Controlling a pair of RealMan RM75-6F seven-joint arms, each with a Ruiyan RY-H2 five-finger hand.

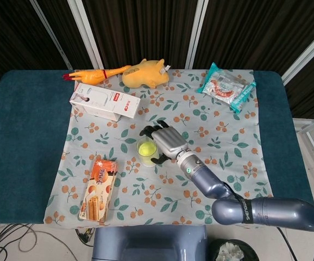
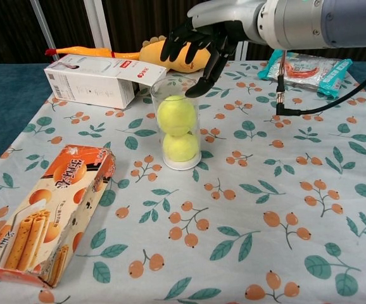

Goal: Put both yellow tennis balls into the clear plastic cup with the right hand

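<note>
A clear plastic cup [image 2: 178,123] stands upright on the floral cloth, near the middle. Two yellow tennis balls sit stacked inside it: the upper ball [image 2: 176,115] on the lower ball [image 2: 181,147]. In the head view the cup [image 1: 147,153] shows with the upper ball [image 1: 146,149] visible from above. My right hand [image 2: 203,38] hovers just above and behind the cup's rim, fingers spread and empty; in the head view this hand [image 1: 166,142] sits right beside the cup. My left hand is not seen in either view.
A white carton [image 2: 94,80] lies behind the cup on the left, a biscuit box [image 2: 40,215] at front left. A rubber chicken [image 1: 96,74] and yellow plush toy [image 1: 145,73] lie at the back, a snack packet [image 2: 309,66] at back right.
</note>
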